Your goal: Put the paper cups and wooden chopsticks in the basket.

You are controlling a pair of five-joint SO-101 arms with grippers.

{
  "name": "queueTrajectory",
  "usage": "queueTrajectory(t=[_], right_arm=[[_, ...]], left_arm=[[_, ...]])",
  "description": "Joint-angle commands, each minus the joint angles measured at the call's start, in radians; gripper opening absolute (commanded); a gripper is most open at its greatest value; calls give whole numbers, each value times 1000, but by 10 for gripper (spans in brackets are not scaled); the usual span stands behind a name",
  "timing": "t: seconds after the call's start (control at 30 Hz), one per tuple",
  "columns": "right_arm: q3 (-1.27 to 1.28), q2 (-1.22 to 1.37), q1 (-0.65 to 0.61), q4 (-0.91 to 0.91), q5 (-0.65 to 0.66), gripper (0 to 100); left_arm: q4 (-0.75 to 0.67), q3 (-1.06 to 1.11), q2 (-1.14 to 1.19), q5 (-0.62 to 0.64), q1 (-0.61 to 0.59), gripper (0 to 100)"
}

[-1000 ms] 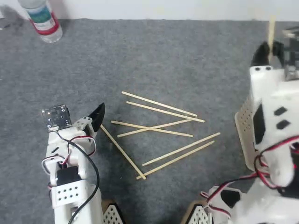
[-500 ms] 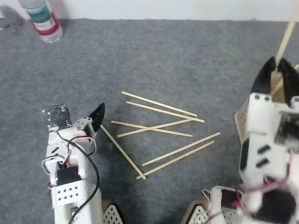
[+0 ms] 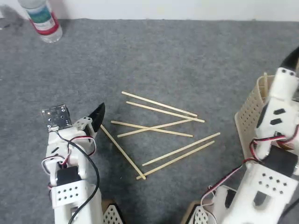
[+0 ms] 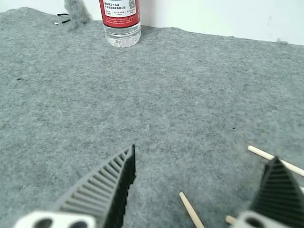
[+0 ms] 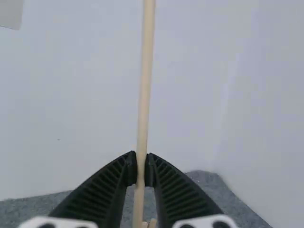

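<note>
Several wooden chopsticks (image 3: 161,127) lie scattered and crossing on the grey mat in the middle of the high view. The cream perforated basket (image 3: 246,122) stands at the right edge, partly hidden by the right arm. My right gripper (image 5: 141,159) is shut on a single chopstick (image 5: 145,85) that stands upright between its fingers; in the high view its black tip (image 3: 292,58) is at the far right, above the basket. My left gripper (image 4: 203,156) is open just above the mat at the left end of the chopstick pile (image 3: 97,116), with chopstick ends (image 4: 190,209) lying between its fingers.
A plastic water bottle with a red label (image 3: 42,18) (image 4: 121,19) stands at the back left corner of the mat (image 3: 187,56), also seen ahead of the left gripper. A white wall runs along the mat's far edge.
The right arm has swung to the right and down over the basket, carrying its chopstick out of the high view. The left arm and the loose chopsticks have stayed still.
</note>
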Motion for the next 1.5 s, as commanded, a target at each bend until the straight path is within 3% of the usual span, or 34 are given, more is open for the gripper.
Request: queueTrajectory(t=[0.0,0.27,0.87,1.1,1.47], right_arm=[[57,-4,19,-84,-6,7],[176,-58,18,-214,44,7],[180,-51,16,-220,43,11],[181,-51,16,-219,41,166],[204,-56,15,-209,44,125]], left_arm=[[-23,-5,-12,-8,8,386],[-23,-5,-12,-8,8,386],[-23,-5,-12,-8,8,386],[-23,-5,-12,-8,8,386],[-23,-5,-12,-8,8,386]])
